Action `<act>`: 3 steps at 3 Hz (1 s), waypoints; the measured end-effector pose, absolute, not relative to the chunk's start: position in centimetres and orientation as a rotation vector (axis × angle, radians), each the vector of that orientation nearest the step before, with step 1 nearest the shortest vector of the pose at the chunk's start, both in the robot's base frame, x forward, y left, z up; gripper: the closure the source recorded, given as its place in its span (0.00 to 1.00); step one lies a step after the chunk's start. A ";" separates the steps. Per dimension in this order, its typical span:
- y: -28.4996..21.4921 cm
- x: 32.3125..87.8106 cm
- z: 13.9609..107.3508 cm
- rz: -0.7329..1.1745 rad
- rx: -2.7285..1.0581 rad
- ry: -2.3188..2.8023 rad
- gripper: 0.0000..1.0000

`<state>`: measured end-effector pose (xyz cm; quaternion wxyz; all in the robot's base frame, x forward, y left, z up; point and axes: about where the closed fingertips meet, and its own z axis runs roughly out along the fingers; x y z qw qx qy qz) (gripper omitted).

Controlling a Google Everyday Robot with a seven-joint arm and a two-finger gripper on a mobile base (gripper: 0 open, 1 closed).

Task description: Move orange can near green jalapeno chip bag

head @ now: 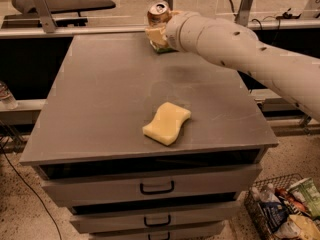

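The orange can (159,12) is held in my gripper (156,28) at the back edge of the grey table (100,94), lifted and tilted so its silver top faces the camera. The gripper is shut on the can, with one pale finger (155,35) showing below it. A sliver of the green jalapeno chip bag (161,49) shows on the table just under the gripper and wrist; most of the bag is hidden by the arm. The arm reaches in from the right.
A pale yellow sponge (167,123) lies near the table's front middle. Drawers (157,187) sit below the tabletop. A wire basket of snack bags (286,213) stands on the floor at the lower right. A bottle (5,95) stands at the left edge.
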<state>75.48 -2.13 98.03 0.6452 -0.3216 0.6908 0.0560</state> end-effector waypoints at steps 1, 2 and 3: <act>-5.7 76.8 99.4 0.050 -0.699 1.564 1.00; -11.7 78.8 101.9 -0.055 -0.628 1.558 1.00; -17.3 81.3 102.2 -0.124 -0.561 1.603 1.00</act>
